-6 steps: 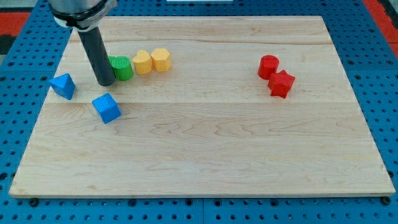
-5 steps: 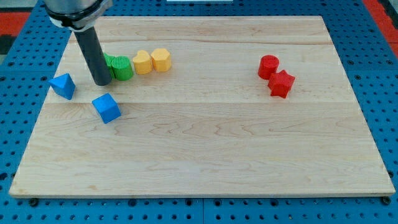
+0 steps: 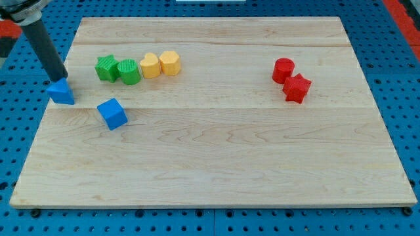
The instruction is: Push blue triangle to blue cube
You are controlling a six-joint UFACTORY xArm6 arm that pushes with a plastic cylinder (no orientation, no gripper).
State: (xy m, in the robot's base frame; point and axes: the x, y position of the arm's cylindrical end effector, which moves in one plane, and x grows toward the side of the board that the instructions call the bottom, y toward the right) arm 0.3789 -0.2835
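Wooden worktop (image 3: 223,144) on blue pegboard. Camera view: my tip (image 3: 60,78), a bare rod with no fingers to open or close, touches the blue triangle (image 3: 62,92) at its upper-left side, near the worktop's left edge. Blue cube (image 3: 113,113) lies near, toward lower right, open board between. Risk: an off-centre push spins the triangle aside or off the edge.
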